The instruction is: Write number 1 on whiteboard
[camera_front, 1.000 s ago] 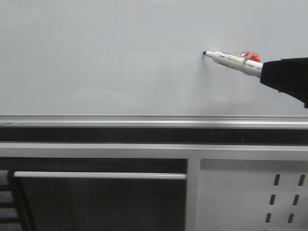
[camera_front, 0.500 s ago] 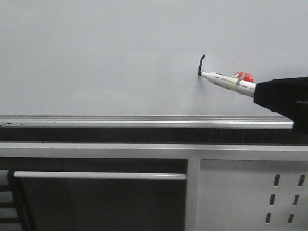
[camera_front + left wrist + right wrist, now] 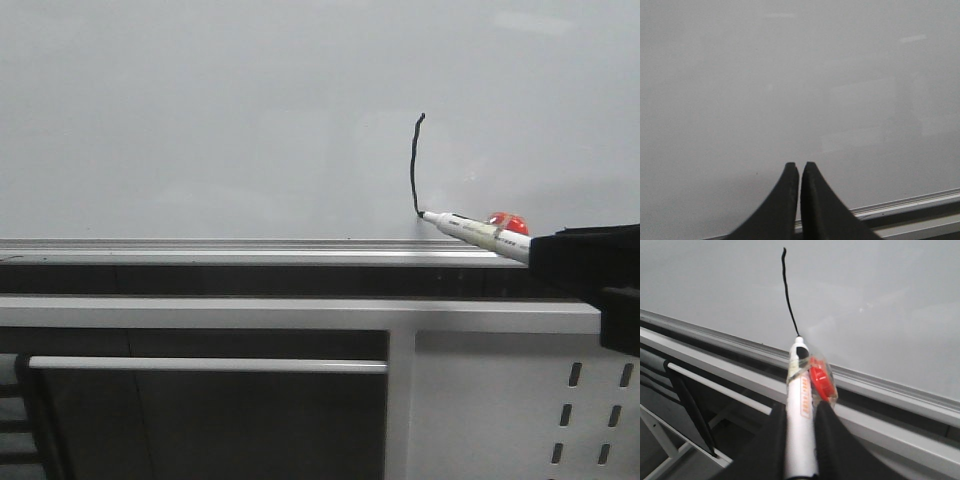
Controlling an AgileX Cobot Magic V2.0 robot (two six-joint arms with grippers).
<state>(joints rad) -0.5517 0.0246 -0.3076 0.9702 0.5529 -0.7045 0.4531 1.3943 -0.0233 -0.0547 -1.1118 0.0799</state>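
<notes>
The front view looks straight ahead at the whiteboard (image 3: 200, 110), which fills the upper half of the frame, with its silver rail (image 3: 200, 250) across the middle and a grey slotted panel (image 3: 590, 420) at lower right. The left wrist view sits very close to the board, facing it almost square, the rail only at the lower right of the frame. The right wrist view looks along the marker (image 3: 800, 410) obliquely at the board. Front and right wrist views share the black stroke (image 3: 413, 170) and the rail.
</notes>
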